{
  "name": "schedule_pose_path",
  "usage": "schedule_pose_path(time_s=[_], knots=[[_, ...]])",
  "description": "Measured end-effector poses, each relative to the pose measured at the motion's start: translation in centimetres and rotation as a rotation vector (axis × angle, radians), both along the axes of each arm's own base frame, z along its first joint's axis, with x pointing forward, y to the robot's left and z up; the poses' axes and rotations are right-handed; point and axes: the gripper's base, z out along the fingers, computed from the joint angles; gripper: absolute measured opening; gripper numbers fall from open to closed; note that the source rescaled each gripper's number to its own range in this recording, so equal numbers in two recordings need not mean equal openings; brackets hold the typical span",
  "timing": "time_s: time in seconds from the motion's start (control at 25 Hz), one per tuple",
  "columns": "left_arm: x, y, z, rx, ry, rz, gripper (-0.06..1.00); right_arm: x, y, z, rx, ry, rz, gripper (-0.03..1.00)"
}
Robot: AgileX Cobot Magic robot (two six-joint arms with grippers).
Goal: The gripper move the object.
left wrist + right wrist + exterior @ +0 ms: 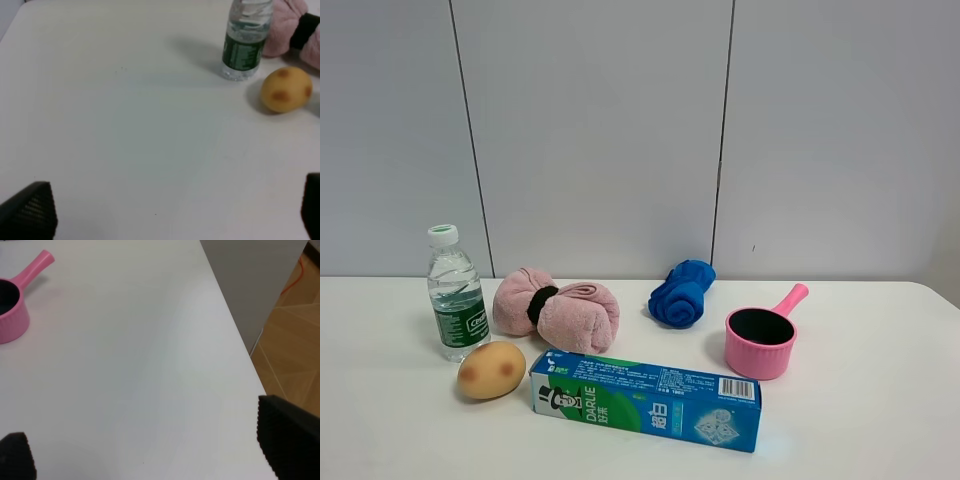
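- Left gripper (170,212): jaws spread wide, one ribbed black fingertip (30,212) at each lower corner of the left wrist view, nothing between them but bare white table (125,130).
- Hovering over the open tabletop, well apart from the water bottle (245,42), touching nothing.
- Right gripper (150,450): also wide apart, fingertips (287,437) at the corners of the right wrist view, empty, over the right edge of the table with wooden floor (295,340) showing beyond.
- Neither gripper seen in the high view.
- Water bottle (455,295): upright at the far left of the table, white cap on, dark green label around the middle, free of any grip.
- Just near and right of the bottle: a yellowish potato (491,370) with brown spots, close beside it but not clearly touching.
- Right of the bottle, farther back: a rolled pink towel (560,310) bound by a black band.
- Nearest the front edge: a blue-green toothpaste box (645,400), lying flat, its left end just beside the potato.
- Farther back, around the middle: a rolled blue cloth (682,293).
- On the right: a pink saucepan (762,338) with a dark inside, handle pointing far and right, also seen in the right wrist view (15,305).
- Behind everything: a pale grey panelled wall (600,130).
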Motion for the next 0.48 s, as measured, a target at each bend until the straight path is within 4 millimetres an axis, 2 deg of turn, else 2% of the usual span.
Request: schedule_pose_path(time_s=[0.48], knots=[[0.00,0.00,0.00,0.000,0.000,0.000,1.00,0.00,0.00,0.00,0.000,0.000,0.000,1.00]])
